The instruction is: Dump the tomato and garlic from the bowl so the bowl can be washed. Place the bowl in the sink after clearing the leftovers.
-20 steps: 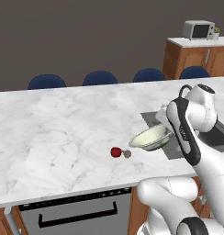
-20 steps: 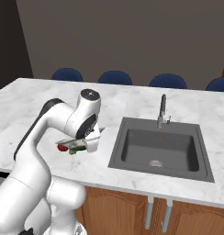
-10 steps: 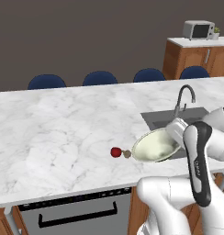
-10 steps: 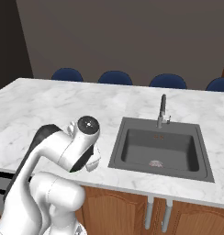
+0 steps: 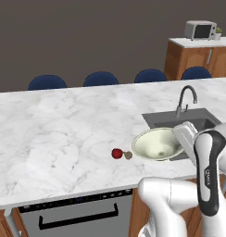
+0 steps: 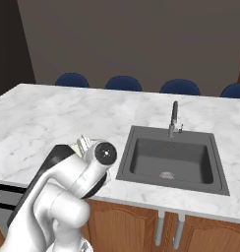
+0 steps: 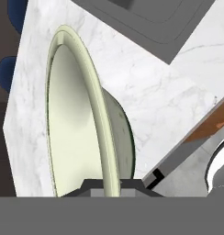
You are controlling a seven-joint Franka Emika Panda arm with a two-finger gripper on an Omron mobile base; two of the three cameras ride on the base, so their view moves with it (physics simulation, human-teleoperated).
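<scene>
The cream bowl (image 5: 156,144) hangs tilted just above the marble counter, its inside empty and turned toward the camera. My gripper (image 5: 178,140) is shut on its right rim. In the hand view the bowl (image 7: 72,114) stands on edge, with its rim pinched in my gripper (image 7: 107,185) at the bottom. The red tomato (image 5: 116,153) and the tan garlic (image 5: 128,155) lie side by side on the counter just left of the bowl. The dark sink (image 5: 179,119) with its gooseneck faucet (image 5: 186,96) sits right behind the bowl; the sink (image 6: 171,160) also lies right of my arm.
The marble counter (image 5: 54,134) stretches wide to the left. Several blue chairs (image 5: 101,78) line its far side. A microwave (image 5: 200,30) stands on a back cabinet. My own elbow (image 5: 207,171) rises close at the front right, over the counter's front edge.
My arm has swung its elbow down and toward the front, turning the hand. The bowl stays near the sink's left edge, a little lower. Tomato and garlic have not moved.
</scene>
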